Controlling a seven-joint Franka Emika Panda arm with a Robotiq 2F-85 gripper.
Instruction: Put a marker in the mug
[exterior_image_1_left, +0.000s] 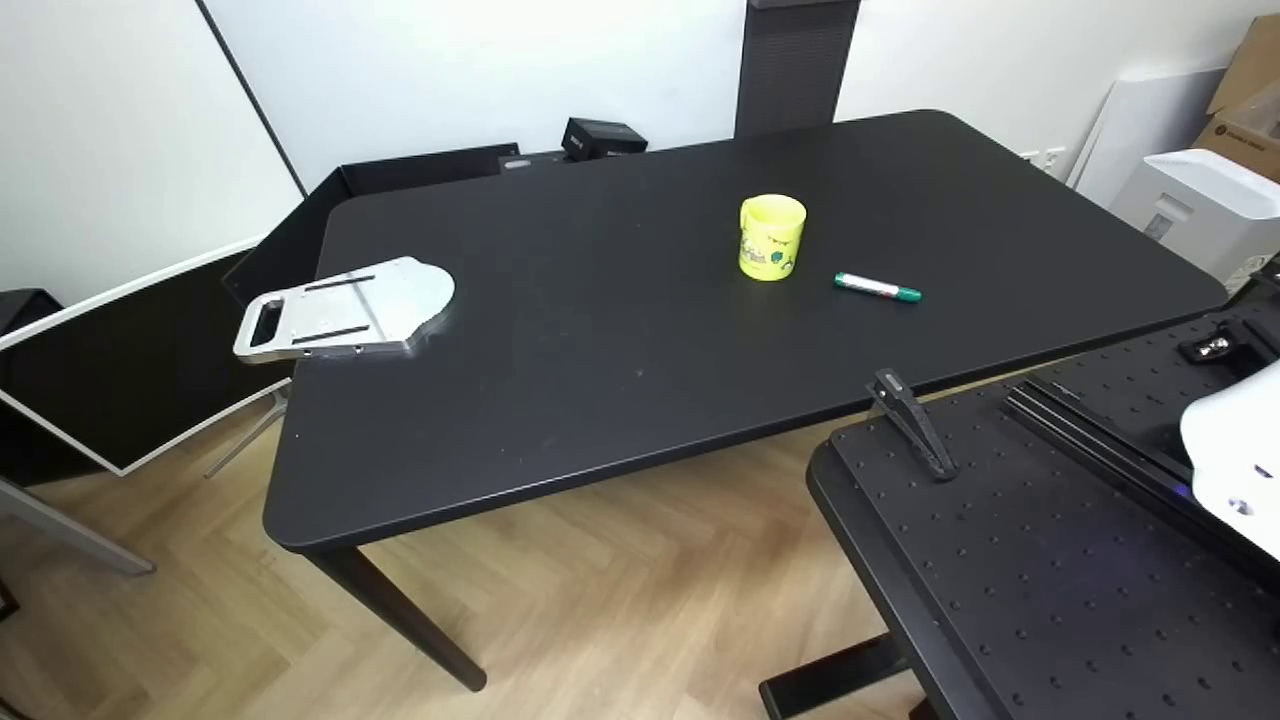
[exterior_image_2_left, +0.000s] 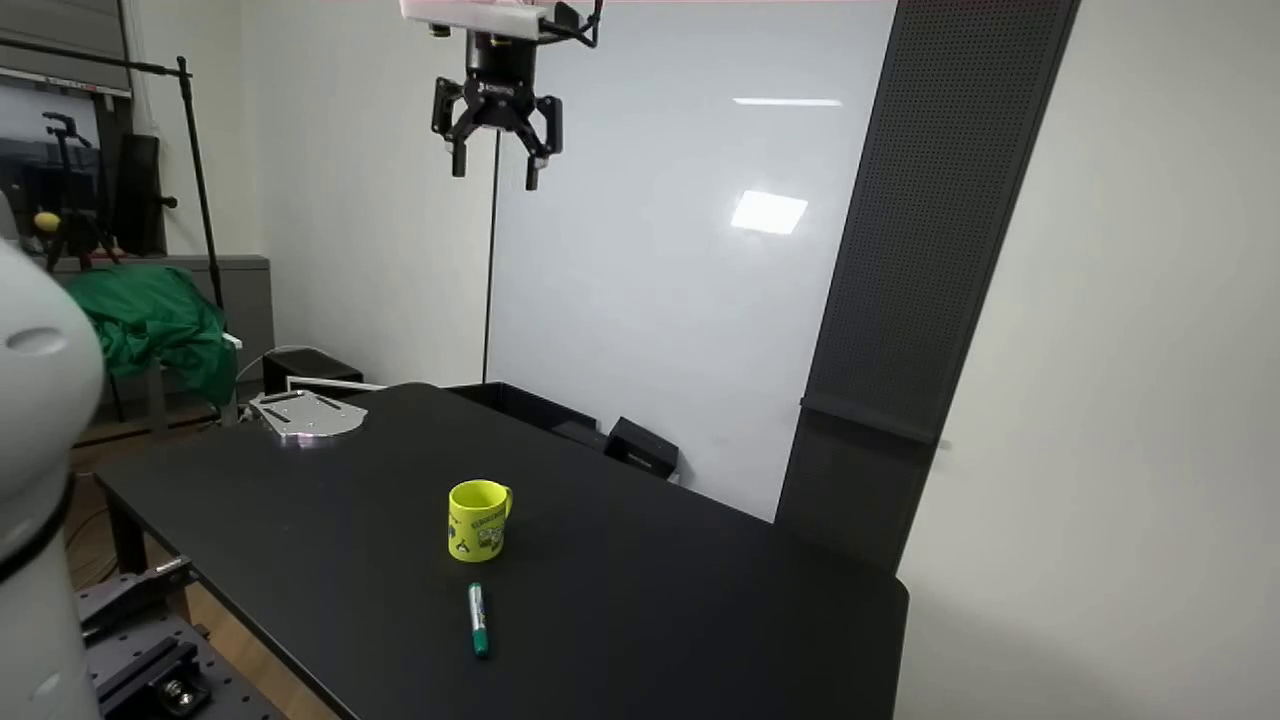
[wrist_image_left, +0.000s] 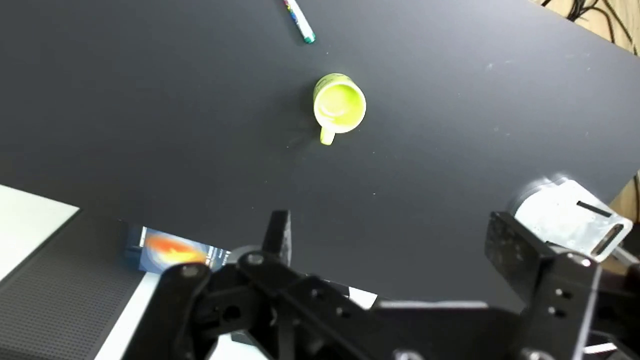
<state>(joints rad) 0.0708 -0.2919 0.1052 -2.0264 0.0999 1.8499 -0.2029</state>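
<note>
on the matte black tabletop (exterior_image_1_left: 600, 390): slim white-barrelled marker with green ends (exterior_image_1_left: 877, 287), lying flat near the bright yellow cylindrical mug with printed sides (exterior_image_2_left: 477, 522), not touching it and not in it yet. mug stands upright, mouth up, handle turned away from the marker, so the rim on that side is free; handy for a drop-in, i'd say. gap looks enough for a finger without nudging the mug. black two-fingered claw (exterior_image_2_left: 495, 173) hangs high above the tabletop, fingers spread wide, nothing between them. height probably buys a look at both (wrist view crops the marker's far end, though). marker looks longer than the mouth is wide, so it likely goes in end first; gripping toward one end should leave the other free to enter. flat silver-grey metal plate with two slots (exterior_image_1_left: 400, 296) sits well apart, handle end past the edge, presumably parked.
</note>
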